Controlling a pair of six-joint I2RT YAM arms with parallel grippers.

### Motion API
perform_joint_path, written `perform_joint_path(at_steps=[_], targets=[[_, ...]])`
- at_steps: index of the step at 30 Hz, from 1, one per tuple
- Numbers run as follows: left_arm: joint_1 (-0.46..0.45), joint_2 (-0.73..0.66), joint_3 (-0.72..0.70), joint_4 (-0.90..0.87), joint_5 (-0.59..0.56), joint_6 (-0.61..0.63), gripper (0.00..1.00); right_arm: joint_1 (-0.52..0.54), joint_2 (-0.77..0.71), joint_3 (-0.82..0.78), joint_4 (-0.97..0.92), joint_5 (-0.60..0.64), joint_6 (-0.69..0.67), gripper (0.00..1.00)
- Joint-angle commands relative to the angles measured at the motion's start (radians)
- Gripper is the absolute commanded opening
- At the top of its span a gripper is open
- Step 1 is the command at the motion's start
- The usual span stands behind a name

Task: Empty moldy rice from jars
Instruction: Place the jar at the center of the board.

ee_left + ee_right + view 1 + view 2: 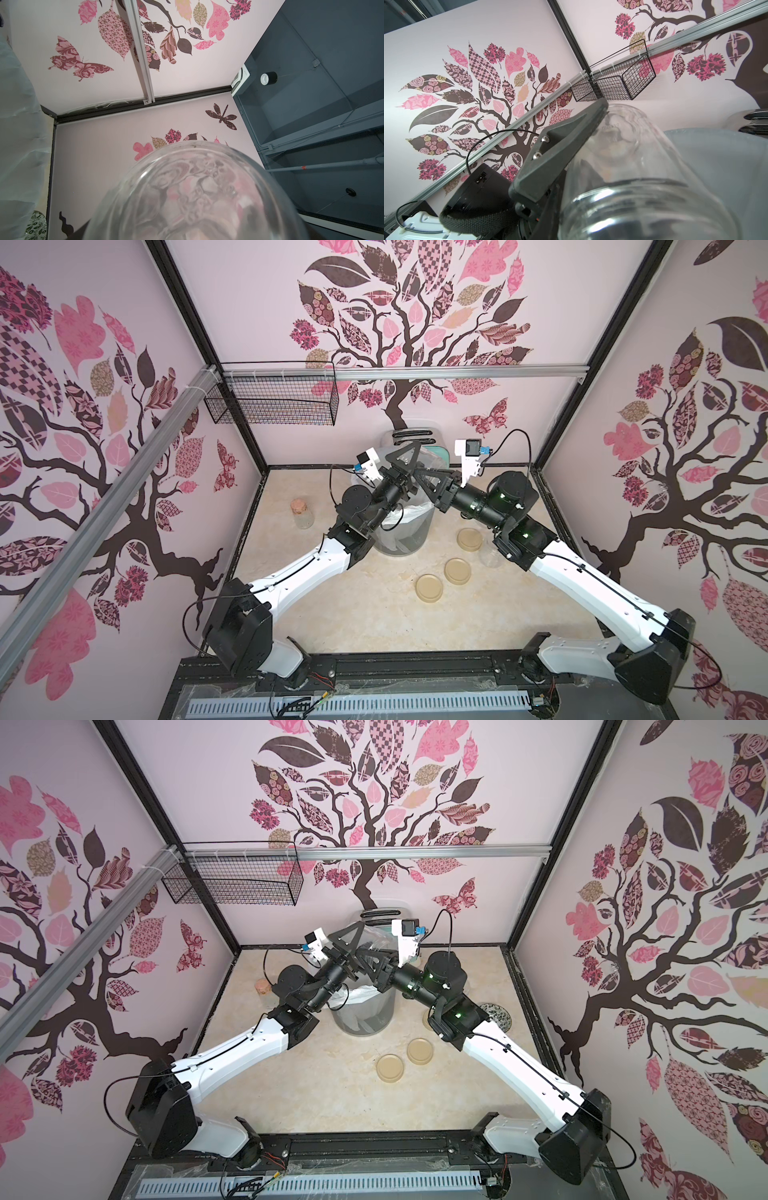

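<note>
Both arms meet above the lined trash bin (401, 539) with one clear jar (643, 178) held between them. It also fills the lower left wrist view (193, 193) and glints in a top view (376, 942). My left gripper (409, 460) is spread wide around the jar, one dark finger (560, 145) lying along its side. My right gripper (417, 473) is shut at the jar's threaded mouth, its fingers hidden behind the glass. The moldy rice does not show plainly; the jar looks nearly empty. Another jar (490, 558) stands lidless beside the right arm.
Three beige lids (469, 539) (457, 571) (428, 589) lie on the table right of the bin. A cork-stoppered flask (302, 514) stands left of it, a patterned bowl (496, 1016) at the right wall. A toaster (411, 435) and a wire basket (274, 402) are at the back.
</note>
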Motion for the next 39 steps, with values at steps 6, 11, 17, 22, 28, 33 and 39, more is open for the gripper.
perform_joint_path(at_steps=[6, 11, 17, 22, 28, 33, 39], targets=[[-0.012, -0.075, -0.024, -0.03, -0.066, 0.08, 0.98, -0.004, -0.021, -0.016, 0.01, 0.059, -0.012, 0.0], [0.017, -0.117, -0.037, -0.076, -0.084, 0.096, 0.98, -0.004, -0.047, 0.003, -0.019, 0.068, -0.037, 0.0], [0.064, -0.162, -0.005, -0.191, -0.046, 0.149, 0.98, -0.025, -0.083, 0.066, -0.103, 0.075, -0.078, 0.0], [0.121, -0.22, -0.001, -0.265, -0.019, 0.2, 0.98, -0.07, -0.124, 0.156, -0.292, 0.164, -0.16, 0.0], [0.206, -0.372, 0.017, -0.49, -0.017, 0.398, 0.98, -0.17, -0.162, 0.2, -0.472, 0.186, -0.212, 0.0], [0.29, -0.513, 0.001, -0.661, -0.026, 0.512, 0.98, -0.351, -0.171, 0.141, -0.543, 0.116, -0.187, 0.0], [0.317, -0.627, -0.04, -0.782, -0.015, 0.632, 0.98, -0.461, -0.022, 0.153, -0.64, 0.043, -0.234, 0.0]])
